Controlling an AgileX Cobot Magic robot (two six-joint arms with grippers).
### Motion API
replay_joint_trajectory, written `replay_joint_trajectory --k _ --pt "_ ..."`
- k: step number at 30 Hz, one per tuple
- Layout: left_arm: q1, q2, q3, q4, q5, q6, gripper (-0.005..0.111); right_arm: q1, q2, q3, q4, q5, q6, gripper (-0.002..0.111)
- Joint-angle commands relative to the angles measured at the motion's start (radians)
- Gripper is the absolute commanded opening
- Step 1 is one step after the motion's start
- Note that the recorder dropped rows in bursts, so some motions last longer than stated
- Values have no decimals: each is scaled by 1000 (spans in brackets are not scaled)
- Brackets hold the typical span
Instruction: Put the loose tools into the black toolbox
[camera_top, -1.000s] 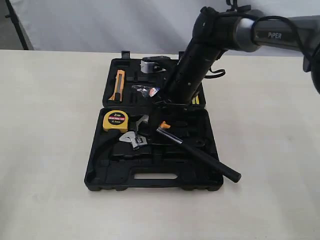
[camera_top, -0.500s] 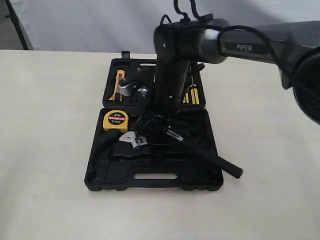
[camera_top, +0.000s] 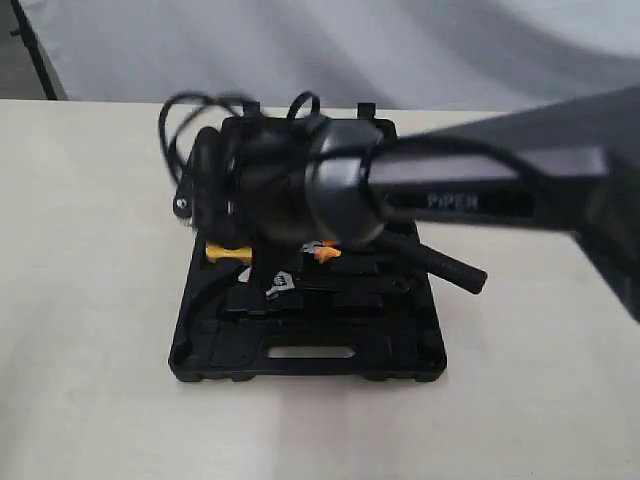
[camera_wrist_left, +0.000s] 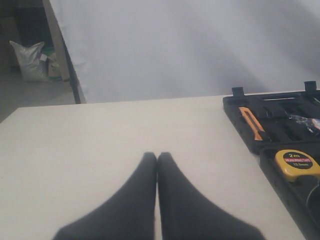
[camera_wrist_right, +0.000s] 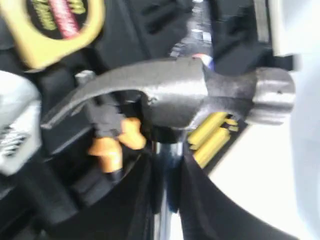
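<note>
Right wrist view: right gripper (camera_wrist_right: 167, 167) was clamped on the chrome shaft of the steel-headed claw hammer (camera_wrist_right: 190, 92), just under the head, with a black finger (camera_wrist_right: 137, 200) on each side. The hammer head hung over the large black moulded plastic toolbox (camera_top: 300, 368), above the orange-handled pliers (camera_wrist_right: 112, 145) and near the round yellow tape measure (camera_wrist_right: 50, 35). Exterior view was blurry. The hammer's black rubber handle (camera_top: 450, 268) stuck out past the toolbox's right side. The toolbox lay open on the cream bench (camera_top: 90, 300), its far half near the bench's back edge. Left gripper (camera_wrist_left: 157, 159) had its fingertips pressed together, holding nothing, over bare bench, apart from the toolbox.
</note>
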Motion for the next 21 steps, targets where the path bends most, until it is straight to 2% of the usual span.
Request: replay_joint_trajectory --k 1,2,7,12,18,21 --pt "3 -8 9 -14 -17 -10 1 98 -10 199 -632 154 587 0" --pt "3 -8 9 -14 -17 -10 1 118 -10 247 -721 200 657 0" --pt "3 -8 9 -14 -17 -10 1 163 -3 375 -733 200 704 0" --pt "3 -8 9 -14 -17 -10 1 163 30 389 -733 270 700 0" --pt "3 -8 9 -14 -17 -10 1 174 65 389 -733 271 700 0" --pt "3 -8 9 -14 -17 -10 1 192 84 389 -733 271 700 13"
